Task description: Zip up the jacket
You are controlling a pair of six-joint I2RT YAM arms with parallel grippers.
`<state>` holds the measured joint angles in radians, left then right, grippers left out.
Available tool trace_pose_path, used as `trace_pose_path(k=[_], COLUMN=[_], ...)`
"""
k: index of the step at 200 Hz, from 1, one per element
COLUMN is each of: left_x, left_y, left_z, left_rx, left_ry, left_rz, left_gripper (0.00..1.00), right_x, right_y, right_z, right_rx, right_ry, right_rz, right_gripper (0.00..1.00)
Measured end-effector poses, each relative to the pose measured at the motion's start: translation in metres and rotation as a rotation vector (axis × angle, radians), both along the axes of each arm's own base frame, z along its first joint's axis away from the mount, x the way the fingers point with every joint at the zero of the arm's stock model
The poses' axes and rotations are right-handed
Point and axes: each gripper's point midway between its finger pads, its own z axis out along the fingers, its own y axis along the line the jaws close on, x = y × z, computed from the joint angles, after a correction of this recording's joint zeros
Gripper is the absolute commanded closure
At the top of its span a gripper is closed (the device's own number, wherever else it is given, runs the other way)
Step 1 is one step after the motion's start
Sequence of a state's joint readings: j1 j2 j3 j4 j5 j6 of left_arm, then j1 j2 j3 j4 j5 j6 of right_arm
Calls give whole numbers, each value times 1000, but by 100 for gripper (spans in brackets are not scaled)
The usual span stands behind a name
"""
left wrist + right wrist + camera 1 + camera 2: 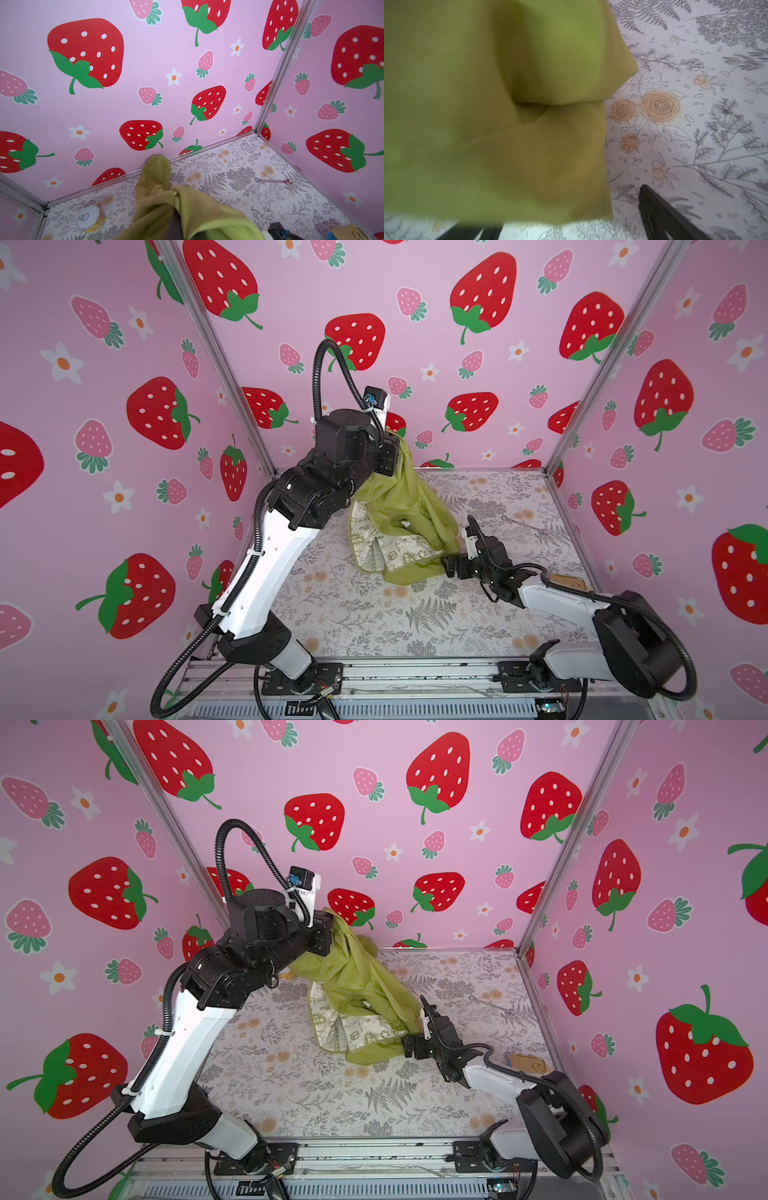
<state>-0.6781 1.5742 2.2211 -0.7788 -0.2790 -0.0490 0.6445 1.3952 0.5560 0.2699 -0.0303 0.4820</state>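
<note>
You hold the jacket (405,506) up by one end with your left end effector (390,456).
That end effector is pressed together on a bunch of olive fabric above the back of the counter (374,626). The rest drapes down, its lower folds and cream lining resting mid-counter. Your right end effector (451,567) sits low, fingers (660,216) spread wide, just beside the jacket's lower edge and gripping nothing.

One jacket (399,506). One wrench (273,181), far right of table (374,614). One can (90,218), far-left corner. One gold tin (570,583), right edge.
</note>
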Motion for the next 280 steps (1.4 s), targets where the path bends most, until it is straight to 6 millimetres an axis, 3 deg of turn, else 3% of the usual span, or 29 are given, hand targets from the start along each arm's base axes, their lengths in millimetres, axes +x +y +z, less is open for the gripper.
trace_pose_path(k=[16,46,68,88,108,130,163,201,223,253,269,280], left_x=[-1,-6,-11,-16,-22,-30,-45,-70,-92,-135,-146,-148], left_y=[3,14,23,32,37,33,9,-4,3,27,38,44], left_z=[2,11,18,26,33,46,71,110,133,165,167,163], left_rx=[-21,-79,-119,-149,-183,-241,-360,-520,-603,-718,-762,-781], left_ry=[5,10,9,-3,-13,-34,-63,-109,-146,-221,-229,-224], left_rz=[-4,-13,-19,-24,-39,-98,-266,-422,-476,-519,-511,-483], left_gripper=[100,100,100,100,100,100,100,100,100,100,100,100], right_x=[19,55,69,74,69,60,44,12,-8,-33,-42,-43], right_y=[15,50,65,68,59,40,2,-32,-46,-67,-75,-77], right_z=[-2,5,23,53,89,148,233,295,334,383,402,403], right_rx=[11,91,142,171,179,183,191,177,185,192,187,174], right_ry=[-3,-17,-38,-87,-143,-245,-393,-477,-522,-576,-594,-585], right_rz=[2,22,31,38,35,23,-34,-65,-67,-81,-91,-91], right_gripper=[8,56,70,75,83,95,100,100,100,100,100,100])
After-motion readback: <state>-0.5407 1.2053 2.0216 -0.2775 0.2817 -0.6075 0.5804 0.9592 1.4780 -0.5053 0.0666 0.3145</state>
